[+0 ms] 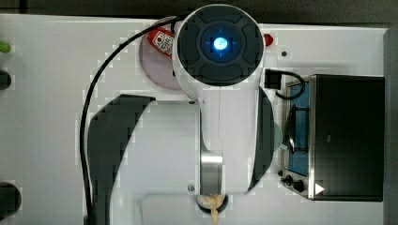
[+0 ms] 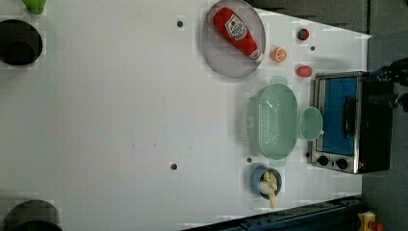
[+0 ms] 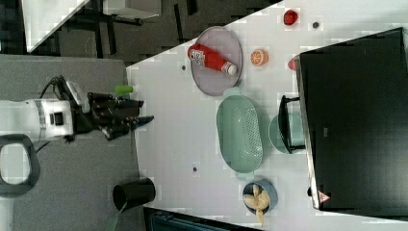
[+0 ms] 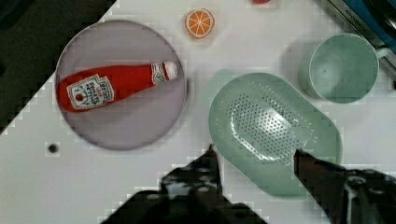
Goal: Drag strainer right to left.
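Here the strainer [image 2: 274, 121] sits upright on the white table [image 2: 120, 106], long axis running up-down in the left view, tab handles at either end, nothing in it. Just beside it: a grey plate [image 2: 226, 60] carrying a ketchup bottle [image 2: 236, 31], a plain green bowl [image 2: 310, 123] against the toaster oven [image 2: 349, 122], a blue cup [image 2: 262, 179] of pale food pieces. Gripper [image 4: 254, 156] parted, grasping nothing; in the wrist view its fingertips [image 4: 211, 158] frame the strainer's near rim without touching.
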